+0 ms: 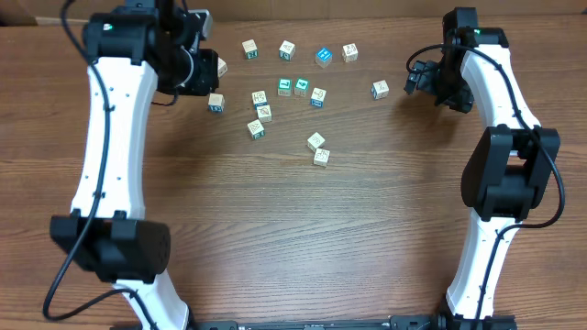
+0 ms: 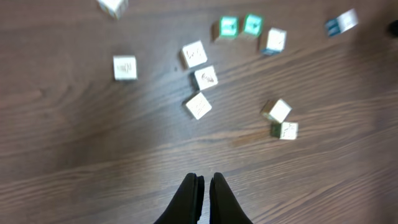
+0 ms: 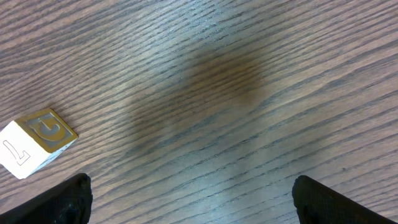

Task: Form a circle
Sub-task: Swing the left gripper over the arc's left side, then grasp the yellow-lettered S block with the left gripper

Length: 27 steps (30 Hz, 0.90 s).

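Observation:
Small whitish letter cubes, some with teal faces [image 1: 302,86], lie loosely scattered across the far middle of the table and make no circle. My left gripper [image 1: 209,73] hovers at the scatter's left end beside one cube [image 1: 215,103]. In the left wrist view it [image 2: 204,177] is shut on nothing, with a cluster of three cubes [image 2: 199,104] ahead. My right gripper [image 1: 415,81] is at the right end near a lone cube [image 1: 380,89]. Its fingers [image 3: 68,199] stand wide open over bare wood, with that cube [image 3: 37,140] off to the left.
A bright-blue cube [image 1: 323,57] sits among the back row. Two cubes [image 1: 318,148] lie closest to the table's middle. The wooden table [image 1: 303,238] stretches toward the front between the two arm bases.

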### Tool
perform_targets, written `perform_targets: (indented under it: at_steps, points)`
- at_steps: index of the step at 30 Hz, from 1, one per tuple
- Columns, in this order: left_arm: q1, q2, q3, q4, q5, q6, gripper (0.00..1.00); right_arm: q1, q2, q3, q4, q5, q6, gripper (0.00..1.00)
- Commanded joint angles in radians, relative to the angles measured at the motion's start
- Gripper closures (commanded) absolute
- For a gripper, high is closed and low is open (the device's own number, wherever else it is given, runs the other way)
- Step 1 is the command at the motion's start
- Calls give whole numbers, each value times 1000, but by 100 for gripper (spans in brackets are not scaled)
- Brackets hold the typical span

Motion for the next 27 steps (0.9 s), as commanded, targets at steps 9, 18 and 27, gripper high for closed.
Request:
perform_targets:
  at_steps: [9, 18, 27]
  points:
    - [-121, 274, -34, -23, -80, -32, 67, 0, -24, 22, 2, 2, 4, 0]
    - [-134, 400, -34, 58, -111, -153, 53, 0, -24, 22, 2, 2, 4, 0]
    - [-136, 418, -35, 120, -116, -200, 46, 0, -24, 22, 2, 2, 4, 0]
